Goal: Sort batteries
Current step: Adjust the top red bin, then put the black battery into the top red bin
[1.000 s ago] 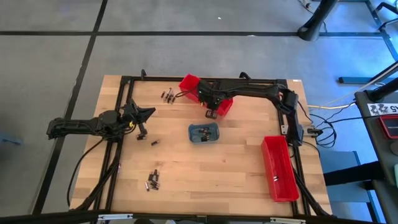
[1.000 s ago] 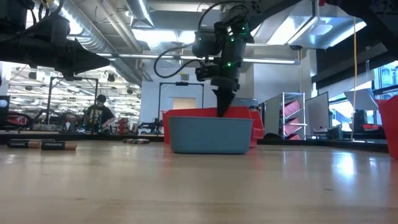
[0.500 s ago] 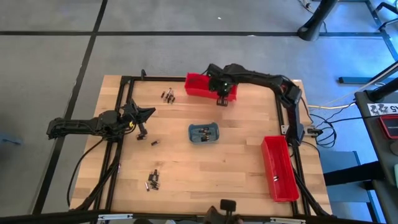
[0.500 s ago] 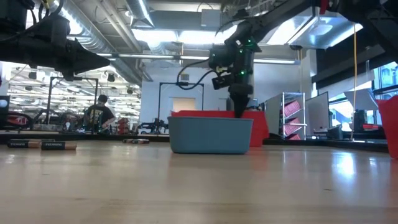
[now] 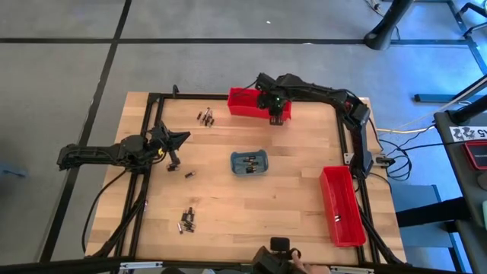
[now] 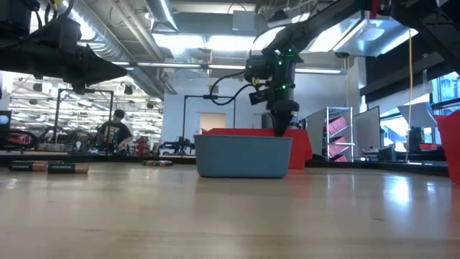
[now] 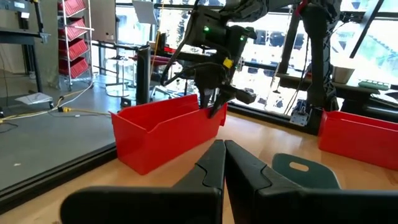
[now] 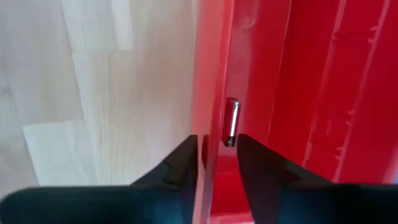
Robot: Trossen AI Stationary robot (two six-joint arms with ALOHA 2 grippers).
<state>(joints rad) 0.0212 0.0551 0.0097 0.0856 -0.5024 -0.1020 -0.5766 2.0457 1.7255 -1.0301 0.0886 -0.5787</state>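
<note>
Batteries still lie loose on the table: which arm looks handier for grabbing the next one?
Probably the left. Its shut gripper hangs beside a loose battery, while the right gripper is away at the far red bin, where it is dropping a battery.

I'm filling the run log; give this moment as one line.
right gripper: open, letting go of far red bin's wall | left gripper: shut, waiting

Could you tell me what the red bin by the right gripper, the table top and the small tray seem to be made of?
Red bin: likely moulded plastic, uniform glossy walls. Table top: wood, pale planks with visible grain, apparently sealed. Small tray: probably matte plastic, plain grey-blue, rounded corners.
</note>
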